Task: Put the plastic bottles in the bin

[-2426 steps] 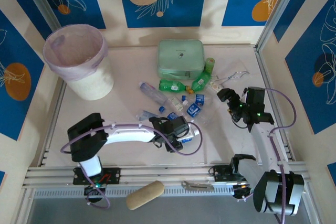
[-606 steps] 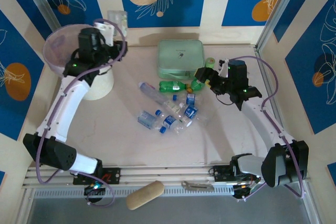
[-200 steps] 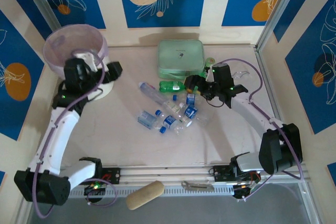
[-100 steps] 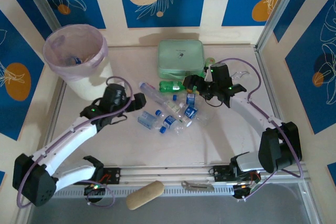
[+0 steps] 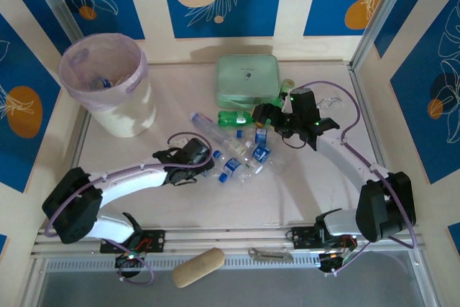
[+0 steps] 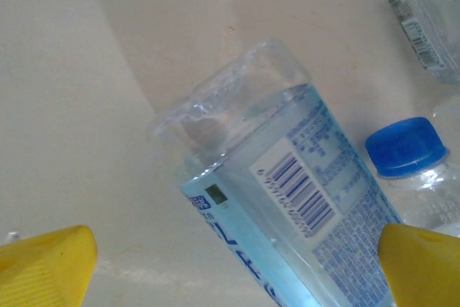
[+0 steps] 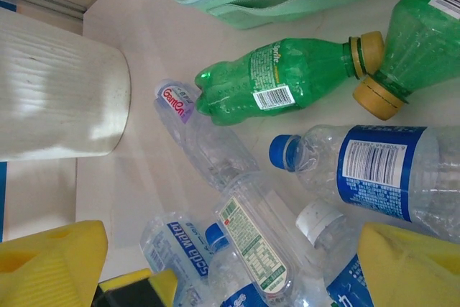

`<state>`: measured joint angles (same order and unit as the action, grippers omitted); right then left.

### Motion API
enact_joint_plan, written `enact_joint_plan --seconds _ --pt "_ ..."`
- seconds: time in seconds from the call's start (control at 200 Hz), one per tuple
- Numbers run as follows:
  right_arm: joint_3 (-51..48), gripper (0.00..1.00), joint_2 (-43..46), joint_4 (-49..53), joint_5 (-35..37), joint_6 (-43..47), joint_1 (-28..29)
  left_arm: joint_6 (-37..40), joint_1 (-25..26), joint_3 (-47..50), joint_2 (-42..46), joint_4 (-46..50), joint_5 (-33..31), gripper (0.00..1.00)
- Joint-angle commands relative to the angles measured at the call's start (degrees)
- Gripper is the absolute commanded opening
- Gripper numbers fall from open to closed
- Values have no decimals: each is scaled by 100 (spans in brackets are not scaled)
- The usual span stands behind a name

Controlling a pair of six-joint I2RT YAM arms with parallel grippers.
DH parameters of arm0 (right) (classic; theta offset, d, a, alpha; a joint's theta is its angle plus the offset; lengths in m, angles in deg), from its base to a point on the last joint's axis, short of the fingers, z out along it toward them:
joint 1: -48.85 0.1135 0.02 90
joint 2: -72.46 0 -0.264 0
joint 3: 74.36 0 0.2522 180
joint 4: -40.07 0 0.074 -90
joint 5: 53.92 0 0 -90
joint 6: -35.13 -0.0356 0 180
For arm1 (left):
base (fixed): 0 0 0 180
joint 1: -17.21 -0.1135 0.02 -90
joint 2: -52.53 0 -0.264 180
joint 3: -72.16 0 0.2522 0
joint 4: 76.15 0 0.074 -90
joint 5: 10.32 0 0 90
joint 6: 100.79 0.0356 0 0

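Left pincer back from the bin, released, astride a clear bottle, long axis diagonal, base upper-left.

Bare table flanks the crowded bottles.

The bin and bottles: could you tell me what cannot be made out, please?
- Top view: what lies in the bin, too small to count.
- Left wrist view: the clear bottle, lower end cut by the bottom edge.
- Right wrist view: one green bottle, body cut by the right edge.
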<state>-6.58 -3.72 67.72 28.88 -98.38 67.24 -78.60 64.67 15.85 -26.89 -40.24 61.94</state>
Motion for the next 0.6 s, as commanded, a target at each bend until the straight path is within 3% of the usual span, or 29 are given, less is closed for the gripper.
enact_joint_plan --seconds 0.0,0.365,0.595 --pt "-145 91 192 -35 44 0 -72 -714 44 -95 -321 -108 4 99" --pt "-416 91 524 17 69 35 -278 -776 55 -411 -1102 -482 35 100" --pt "-463 91 564 8 52 37 -336 -631 57 -330 -1033 -480 -197 85"
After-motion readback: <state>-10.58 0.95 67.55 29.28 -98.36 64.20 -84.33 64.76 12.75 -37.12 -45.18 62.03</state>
